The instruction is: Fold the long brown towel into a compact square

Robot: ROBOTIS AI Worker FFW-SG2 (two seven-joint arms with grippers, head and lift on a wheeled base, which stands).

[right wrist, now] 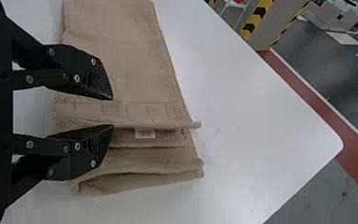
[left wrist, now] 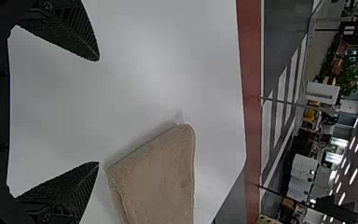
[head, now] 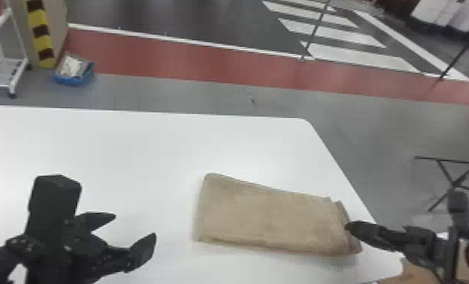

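The folded towel (head: 267,219) is lying below and right of centre in the head view, its layered end facing the right gripper (right wrist: 112,112), whose parted fingers are probably awaiting another fold; the left gripper (head: 134,226), fingers spread, is hovering lower left

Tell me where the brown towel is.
In the head view, the towel lies on the white table, right of the middle, near the table's right edge; in the right wrist view, the right hand is at its layered end.
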